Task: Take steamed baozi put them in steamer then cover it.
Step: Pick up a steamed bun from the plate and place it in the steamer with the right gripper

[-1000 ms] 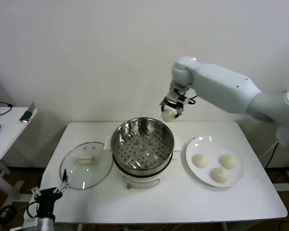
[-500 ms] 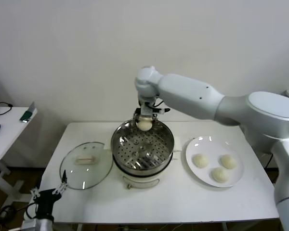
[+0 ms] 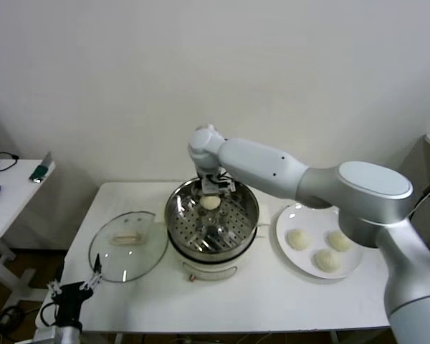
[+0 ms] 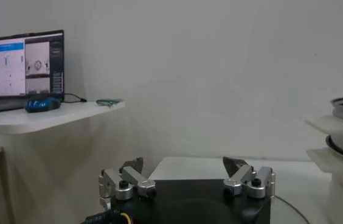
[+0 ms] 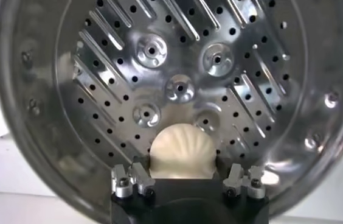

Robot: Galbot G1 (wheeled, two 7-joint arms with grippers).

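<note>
My right gripper (image 3: 211, 195) reaches into the shiny steel steamer (image 3: 178, 222) from the back and is shut on a cream-white baozi (image 3: 211, 203), held just above the perforated tray. In the right wrist view the baozi (image 5: 182, 151) sits between the fingers over the tray (image 5: 177, 73). Three more baozi (image 3: 298, 239) (image 3: 340, 240) (image 3: 327, 260) lie on the white plate (image 3: 290, 216) to the right of the steamer. My left gripper (image 3: 75, 289) is parked well above the table's front left corner, open and empty; it also shows in the left wrist view (image 4: 187, 178).
The clear glass lid (image 3: 106, 261) with its white handle (image 3: 127, 238) lies flat on the table left of the steamer. A side table (image 3: 7, 201) with small items stands at the far left. A wall is close behind.
My right gripper has carried the baozi from above the plate side leftward over the steamer and down into it. The left arm has not moved.
</note>
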